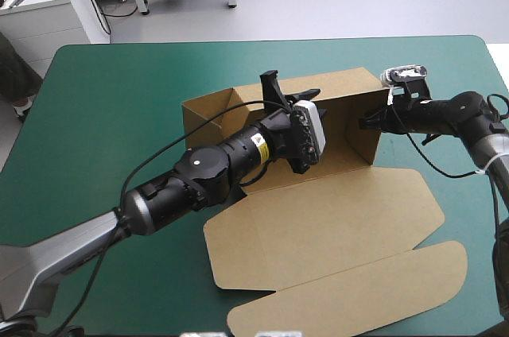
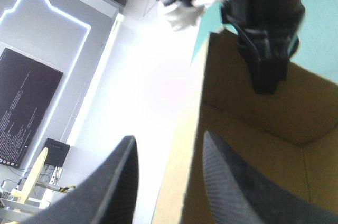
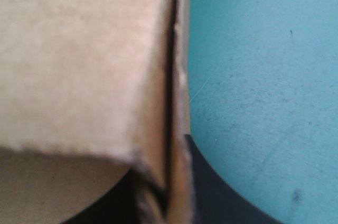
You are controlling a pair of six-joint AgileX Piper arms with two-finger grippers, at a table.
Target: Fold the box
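Box (image 1: 334,210) mid-table, walls raised at the far, left and right sides, lid (image 1: 342,289) flat toward the near edge. Left gripper (image 2: 169,138) apart, astride the far wall (image 1: 338,83), one finger outside, one inside, not yet pinching. Right gripper (image 1: 370,121) clamped on the right wall (image 1: 362,145), doubled board sandwiched between its fingers. Risks, as judged: closing left off-centre and creasing or bowing the far wall; pulling against the right clamp and dragging the whole tray across the table (image 1: 119,98); letting go right too soon and allowing that wall to spring outward, untucked; pressing down hard and crushing the corner.
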